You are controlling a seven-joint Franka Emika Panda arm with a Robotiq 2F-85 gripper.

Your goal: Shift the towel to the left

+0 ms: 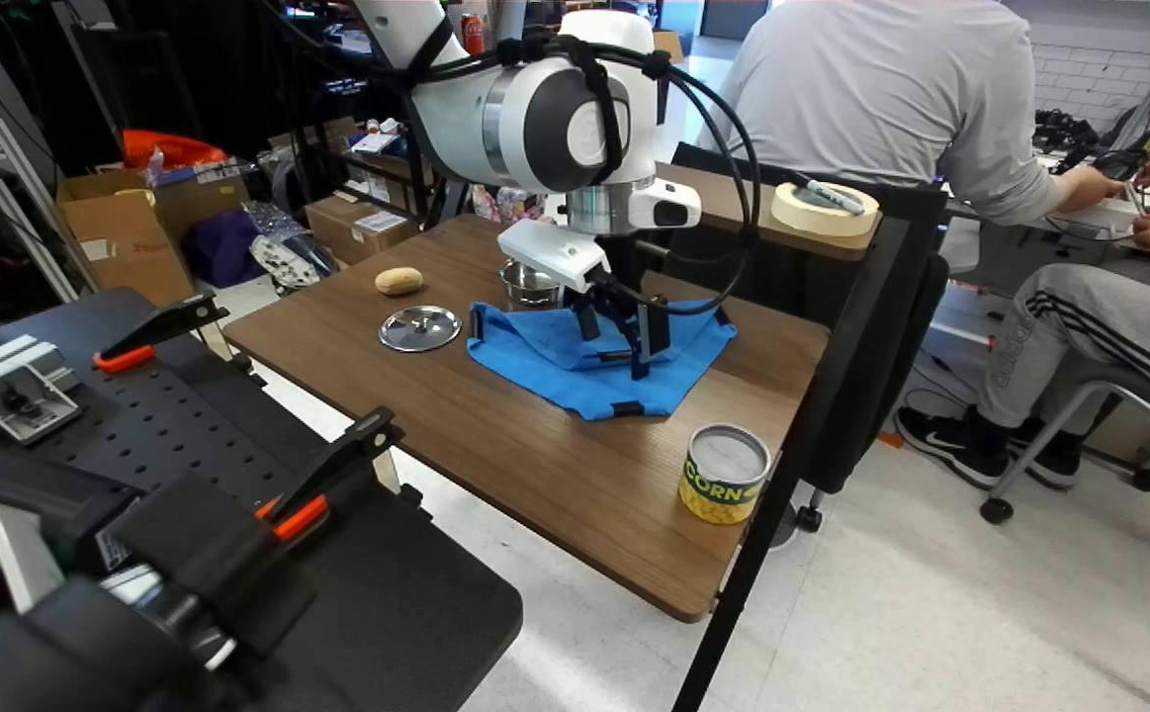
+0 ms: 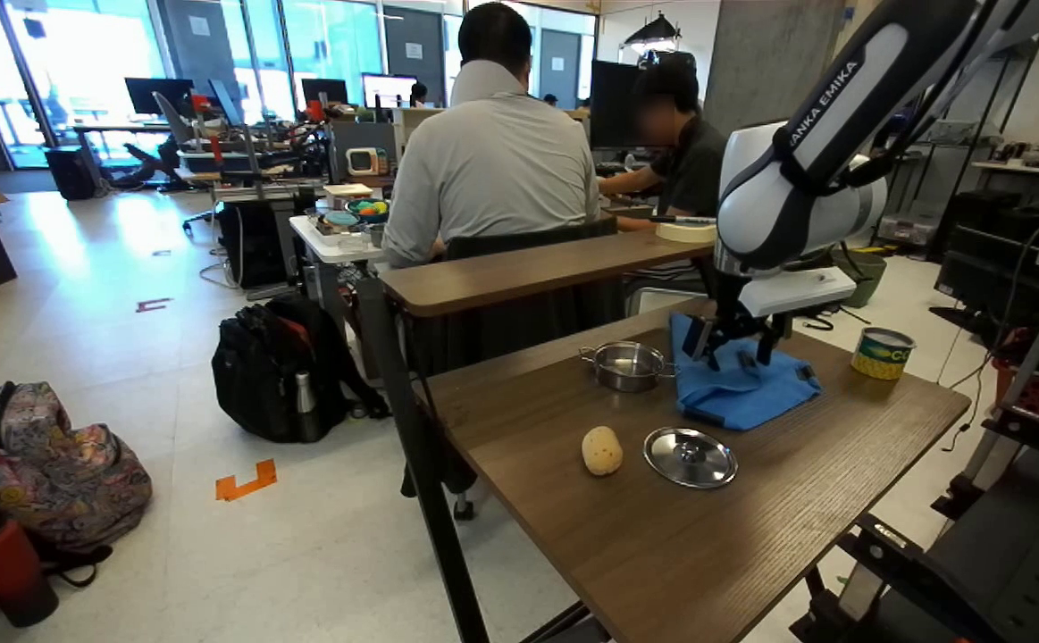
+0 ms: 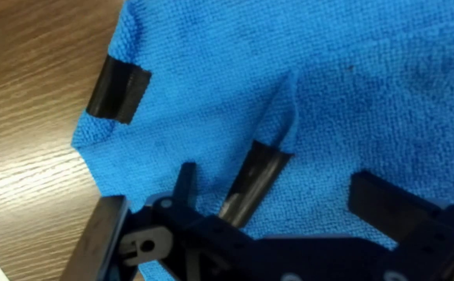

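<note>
Nearest on the wood worktop (image 1: 535, 455) in an exterior view: corn can (image 1: 721, 487) nr the edge. Next back, btwn can & metal pot (image 2: 624, 382), the blue towel (image 1: 545, 371) lies rumpled & part-folded, fingers (image 3: 385, 206) spread apart over it w/ a black strip (image 3: 256, 183) on the cloth btwn them, per wrist view. Beyond it, shiny lid (image 1: 419, 328) lying flat & a tan potato-like item (image 1: 398, 281); farther off, tape roll (image 1: 817, 222) on a raised shelf (image 2: 519, 270), then a person in grey (image 1: 861, 89).
</note>
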